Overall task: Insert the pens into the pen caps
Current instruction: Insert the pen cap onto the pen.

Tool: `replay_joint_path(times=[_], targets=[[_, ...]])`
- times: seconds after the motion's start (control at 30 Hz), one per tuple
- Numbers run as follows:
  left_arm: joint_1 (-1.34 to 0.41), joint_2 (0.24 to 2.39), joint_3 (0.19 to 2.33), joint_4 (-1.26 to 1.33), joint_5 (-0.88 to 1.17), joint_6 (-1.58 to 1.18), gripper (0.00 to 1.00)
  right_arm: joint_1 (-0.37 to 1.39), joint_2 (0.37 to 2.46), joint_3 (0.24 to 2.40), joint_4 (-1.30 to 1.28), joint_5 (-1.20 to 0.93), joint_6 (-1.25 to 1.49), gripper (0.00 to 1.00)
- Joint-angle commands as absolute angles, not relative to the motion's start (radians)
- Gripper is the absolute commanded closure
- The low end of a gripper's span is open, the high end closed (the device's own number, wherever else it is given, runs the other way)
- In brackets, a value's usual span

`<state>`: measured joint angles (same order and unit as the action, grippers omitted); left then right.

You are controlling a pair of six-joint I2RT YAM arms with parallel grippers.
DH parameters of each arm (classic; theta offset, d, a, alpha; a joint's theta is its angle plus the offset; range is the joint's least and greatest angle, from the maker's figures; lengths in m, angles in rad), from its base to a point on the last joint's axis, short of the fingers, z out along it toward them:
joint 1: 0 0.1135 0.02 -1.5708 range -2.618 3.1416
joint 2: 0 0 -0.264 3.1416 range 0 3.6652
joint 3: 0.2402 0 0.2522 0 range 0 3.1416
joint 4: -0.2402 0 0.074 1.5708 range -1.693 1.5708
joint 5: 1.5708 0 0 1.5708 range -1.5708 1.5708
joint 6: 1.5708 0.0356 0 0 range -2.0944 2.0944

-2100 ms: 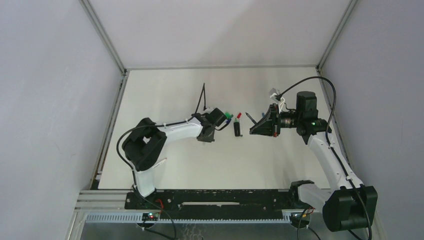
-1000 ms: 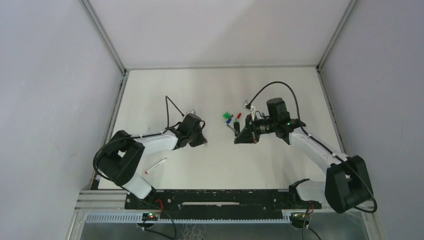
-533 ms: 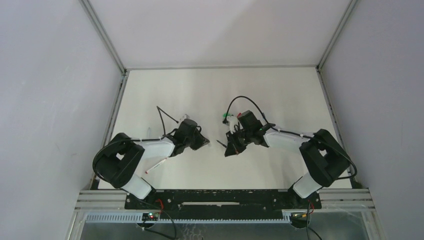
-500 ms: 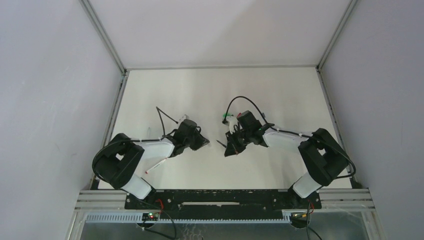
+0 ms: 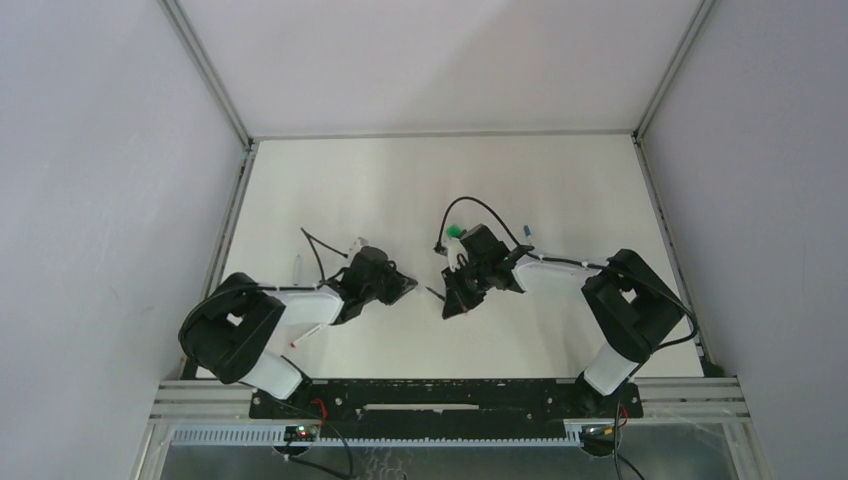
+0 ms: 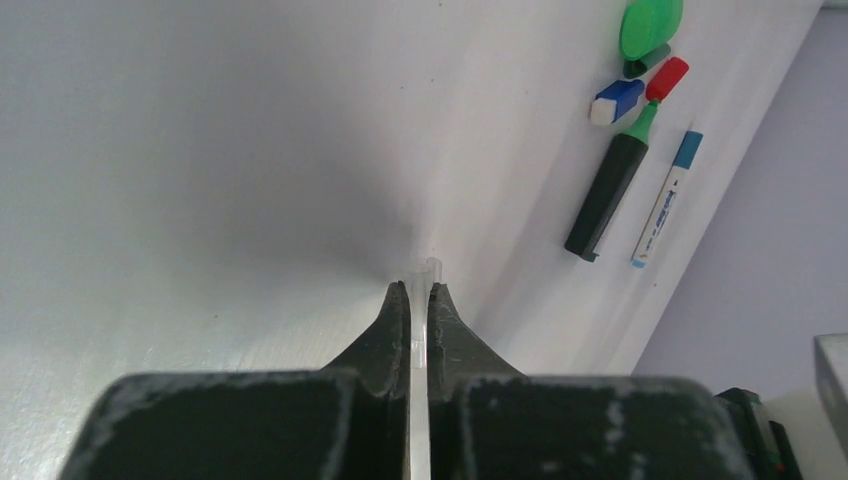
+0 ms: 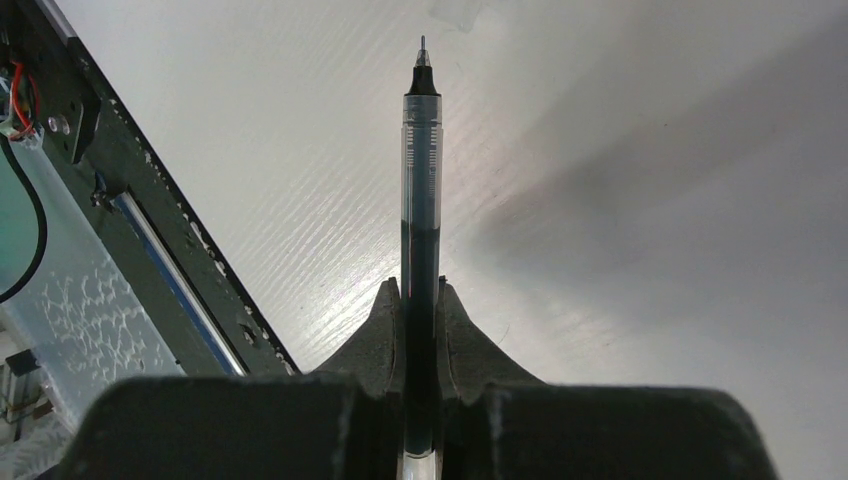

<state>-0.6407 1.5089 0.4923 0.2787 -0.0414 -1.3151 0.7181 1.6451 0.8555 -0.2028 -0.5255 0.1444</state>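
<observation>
Pen [image 7: 421, 180], a light, stiff, slick clear barrel, sits clamped partway along in your right fingers [image 7: 385, 335], nib free. Your left fingers [image 6: 392, 325] pinch a thin clear piece [image 6: 429, 270], probably its cap, easily tilted. Seen from above, both face each other mid-way across the worktop [image 5: 400, 180]. A green cap [image 5: 455, 232] lies at twelve o'clock, the frame rail [image 5: 450, 395] at six. Room opens beyond the cap.

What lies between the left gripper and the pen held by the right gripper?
In the top view only the clear piece in the left fingers and bare table separate the left gripper from the pen tip.
</observation>
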Motion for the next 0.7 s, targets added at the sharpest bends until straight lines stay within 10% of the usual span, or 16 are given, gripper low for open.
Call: replay_joint_path(times=[0.0, 0.67], targets=[[-0.637, 1.460, 0.454, 0.334, -0.081, -1.400, 1.00, 0.730, 1.660, 0.890, -0.221, -0.548, 0.173, 1.00], [-0.634, 1.501, 0.440, 0.393, -0.045, -1.467, 1.00, 0.759, 1.719, 0.943, -0.267, -0.491, 0.197, 1.00]])
